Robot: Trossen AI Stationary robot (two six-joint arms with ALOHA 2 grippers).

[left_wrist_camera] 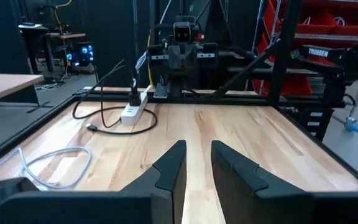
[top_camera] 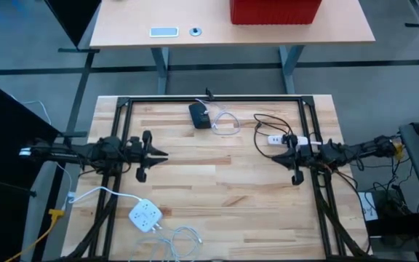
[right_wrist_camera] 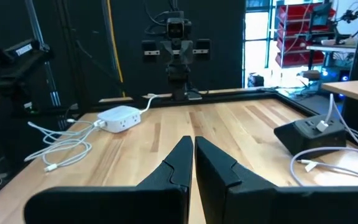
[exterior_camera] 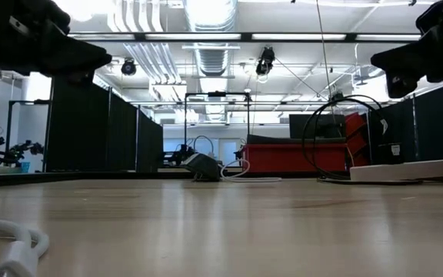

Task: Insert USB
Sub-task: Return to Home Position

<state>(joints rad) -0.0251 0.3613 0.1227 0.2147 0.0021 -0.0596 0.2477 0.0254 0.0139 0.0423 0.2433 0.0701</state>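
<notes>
Hovering empty, left gripper (top_camera: 162, 154) ajar, right gripper (top_camera: 278, 155) closed; black outlet extension (top_camera: 200, 115) well apart.

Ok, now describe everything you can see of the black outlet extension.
The black outlet extension is a small, dark, plastic-looking block with a sloped top. It lies flat on the wooden table near the far edge, roughly centred. A pale plug sits in its top, and that pale cable loops on the wood toward the right arm's side. Nothing else touches it.
</notes>
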